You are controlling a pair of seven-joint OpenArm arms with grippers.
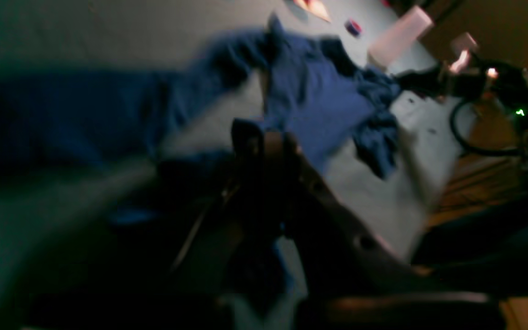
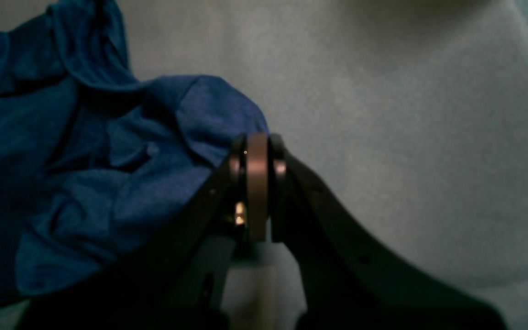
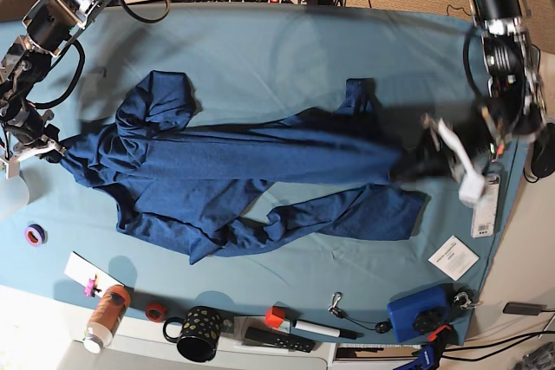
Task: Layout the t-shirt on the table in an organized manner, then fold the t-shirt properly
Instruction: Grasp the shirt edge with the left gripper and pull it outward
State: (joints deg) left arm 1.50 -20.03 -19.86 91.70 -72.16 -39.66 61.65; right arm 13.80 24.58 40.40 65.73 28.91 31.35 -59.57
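Both tools were clamped on cloth: the right gripper (image 3: 54, 152) pinched the left edge of the t-shirt (image 3: 251, 166), the left gripper (image 3: 416, 166) its right end, stretching it across the table (image 3: 286, 41). A good spread probably needed even, level tension. At the near edge a mug (image 3: 201, 333) stood, contents unclear.

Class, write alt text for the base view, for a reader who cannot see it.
A navy t-shirt lies stretched and rumpled across the teal-covered table, pulled taut between the right gripper at one end and the left gripper at the other. A polka-dot mug and markers line the near edge.
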